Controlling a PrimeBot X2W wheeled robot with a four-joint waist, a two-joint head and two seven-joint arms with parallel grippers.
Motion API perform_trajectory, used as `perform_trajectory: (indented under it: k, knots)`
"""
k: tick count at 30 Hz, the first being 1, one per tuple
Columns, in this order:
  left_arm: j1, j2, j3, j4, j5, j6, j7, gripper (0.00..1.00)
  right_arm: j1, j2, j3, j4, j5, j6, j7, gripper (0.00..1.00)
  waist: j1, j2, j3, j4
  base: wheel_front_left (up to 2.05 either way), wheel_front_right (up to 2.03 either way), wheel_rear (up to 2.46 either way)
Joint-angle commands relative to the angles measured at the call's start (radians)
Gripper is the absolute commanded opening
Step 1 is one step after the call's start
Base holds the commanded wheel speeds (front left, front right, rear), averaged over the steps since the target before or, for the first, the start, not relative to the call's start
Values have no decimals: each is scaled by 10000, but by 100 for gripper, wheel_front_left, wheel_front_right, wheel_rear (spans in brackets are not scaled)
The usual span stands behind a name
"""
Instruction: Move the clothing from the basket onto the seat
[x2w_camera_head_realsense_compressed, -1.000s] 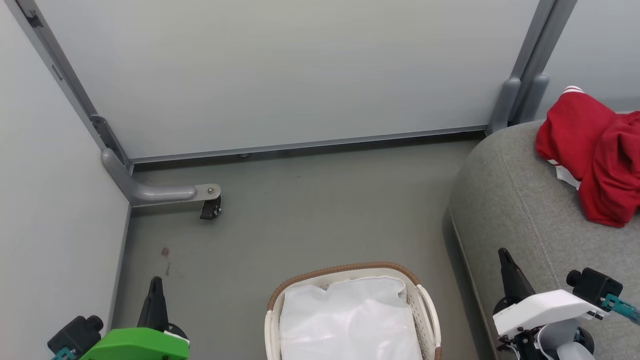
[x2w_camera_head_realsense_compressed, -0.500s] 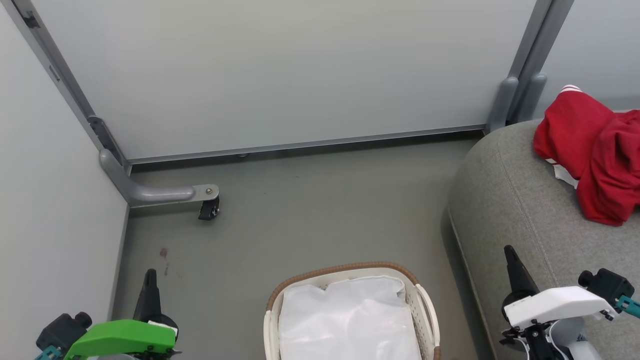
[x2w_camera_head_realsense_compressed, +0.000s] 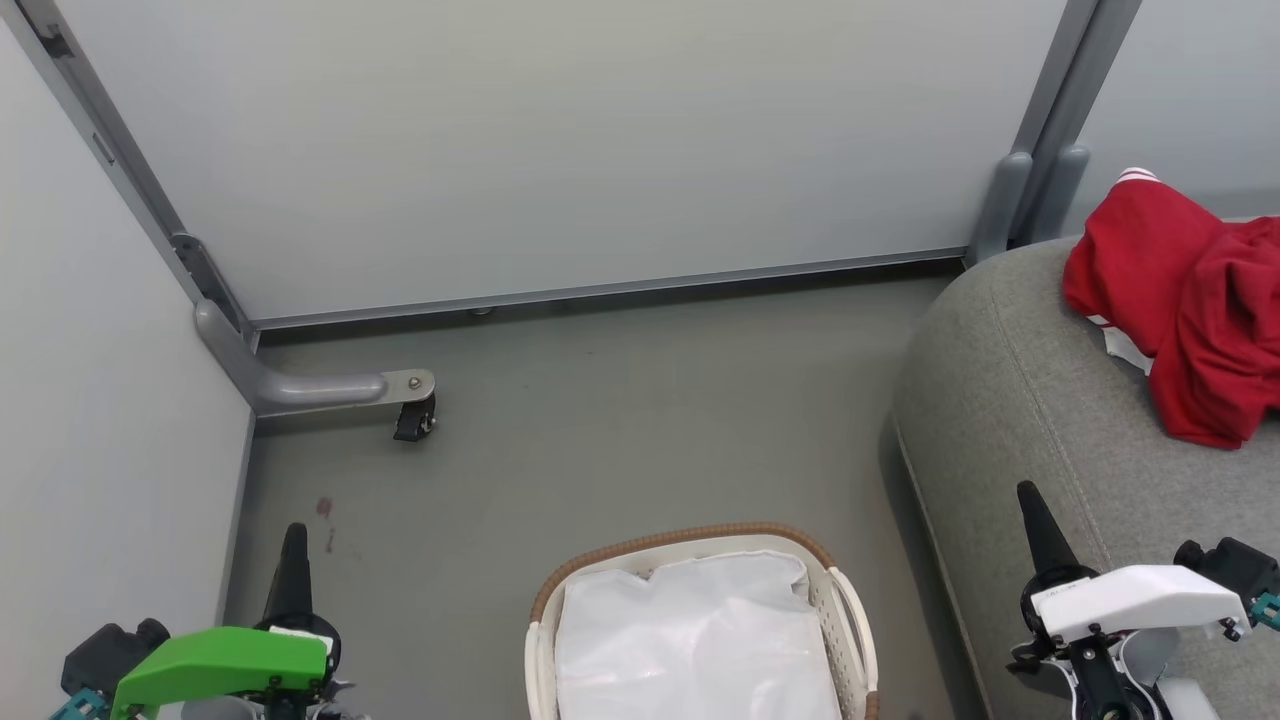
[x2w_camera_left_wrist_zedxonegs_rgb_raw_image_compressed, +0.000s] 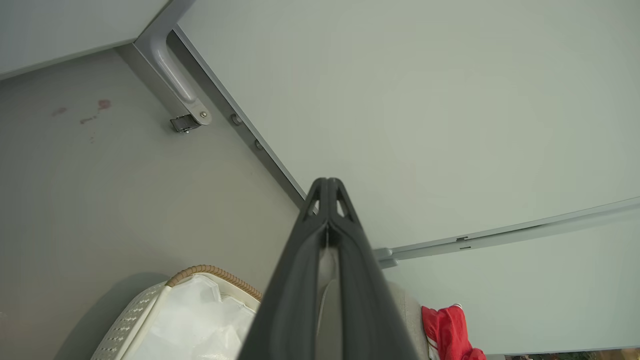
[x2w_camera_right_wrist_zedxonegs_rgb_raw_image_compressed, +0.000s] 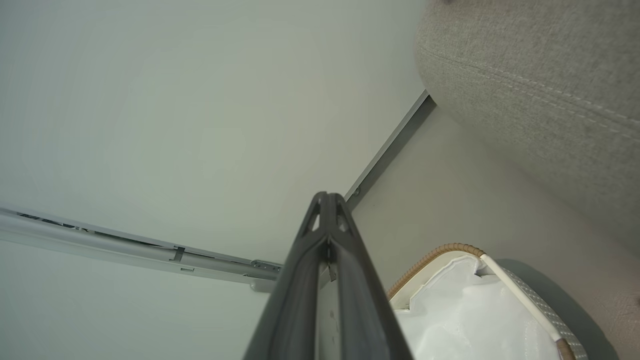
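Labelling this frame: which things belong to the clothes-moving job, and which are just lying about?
Job: bright red fabric clothing; oval white perforated plastic basket, brown woven rim; light grey upholstered seat.
Lying about: thin white plastic liner sheet; grey metal partition foot with black caster; reddish floor stain.

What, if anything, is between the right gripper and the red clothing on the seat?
Nothing visible. Only bare grey cushion of the seat lies between the shut right gripper and the clothing, which already rests on that seat.
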Motion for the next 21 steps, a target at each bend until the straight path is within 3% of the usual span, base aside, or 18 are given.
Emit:
perform_trajectory:
  k: [1, 21]
  knots:
    - [-275, 40, 85, -142, -257, -25, 64, 0, -170, -58, -61, -146, 287, -4, 70, 0, 0, 0, 1, -4, 0, 0, 0]
    - [-447, 48, 351, -289, -1997, -59, 586, 0, -204, -72, -313, -334, 2229, -5, 594, 0, 0, 0, 10, -79, 0, 0, 0]
